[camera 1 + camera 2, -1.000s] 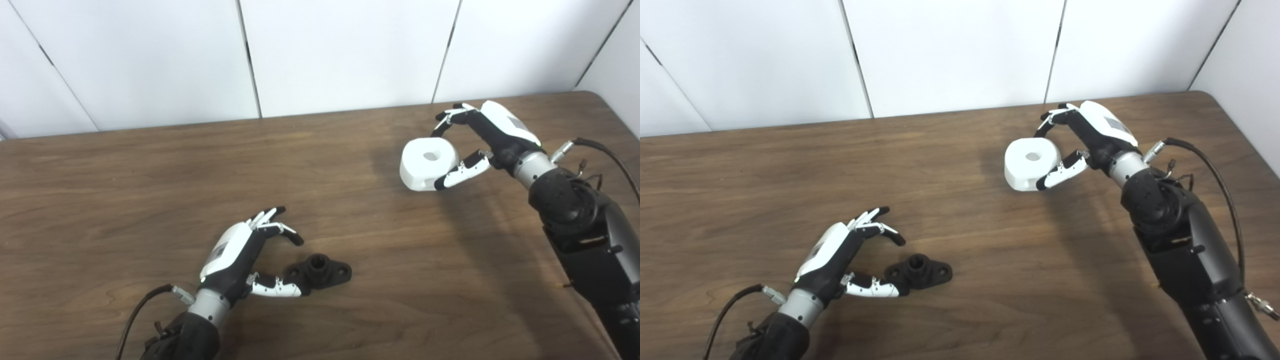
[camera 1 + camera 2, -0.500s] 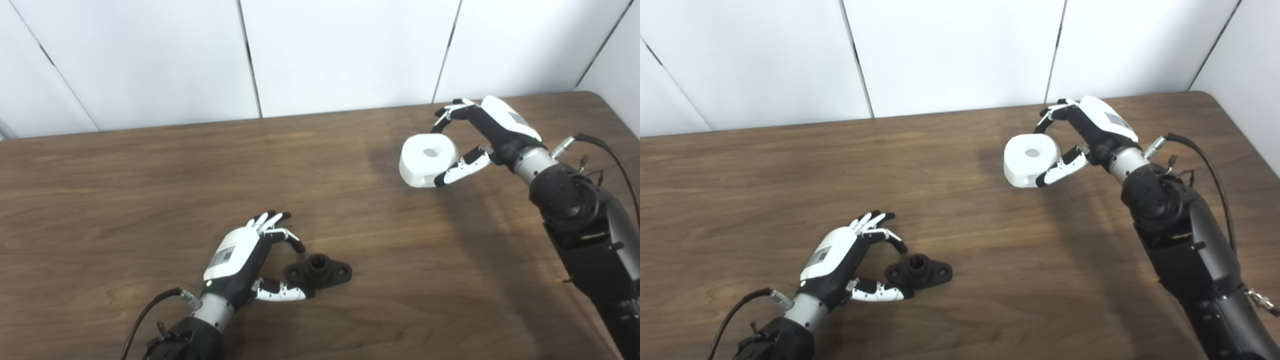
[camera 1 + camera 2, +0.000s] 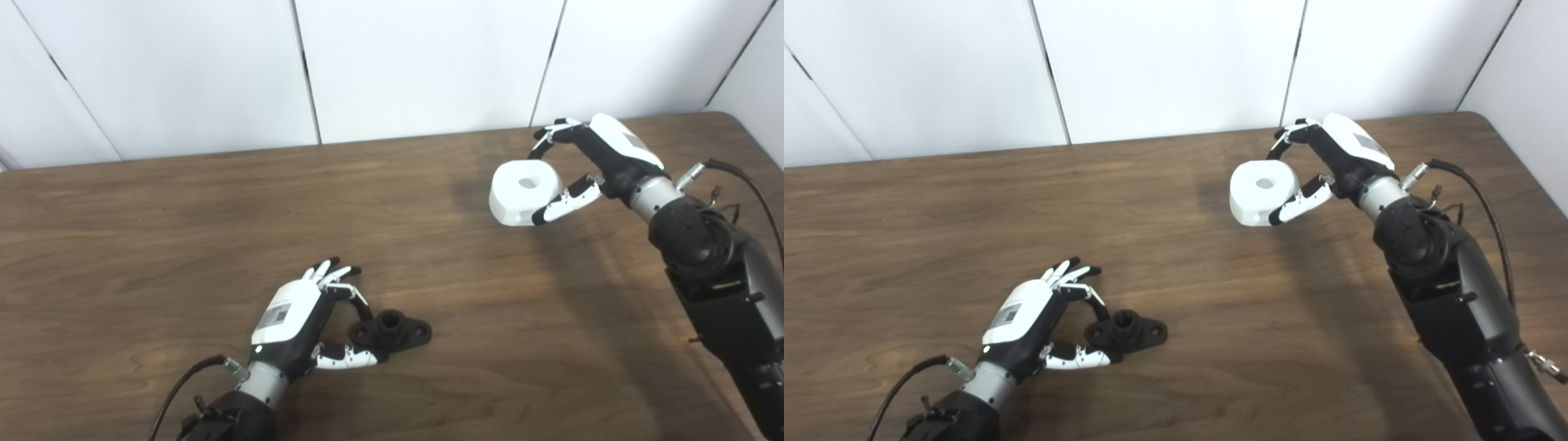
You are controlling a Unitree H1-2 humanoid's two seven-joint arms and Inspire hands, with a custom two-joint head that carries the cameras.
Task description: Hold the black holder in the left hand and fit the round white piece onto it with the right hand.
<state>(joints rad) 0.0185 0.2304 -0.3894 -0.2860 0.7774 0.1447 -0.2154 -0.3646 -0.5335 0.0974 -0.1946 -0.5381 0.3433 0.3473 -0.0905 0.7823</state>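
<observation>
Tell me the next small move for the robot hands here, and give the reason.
Probably close the left robot hand on the black holder and lift it. The holder lies flat on the table, with thumb and a finger at its left end but no firm grip visible. The right robot hand already holds the round white piece far off, so it has nothing to fit onto yet.

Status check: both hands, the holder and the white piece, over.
Left hand closing round black holder, holder on table. Right hand shut on round white piece, apparently lifted. Nothing between them.
</observation>
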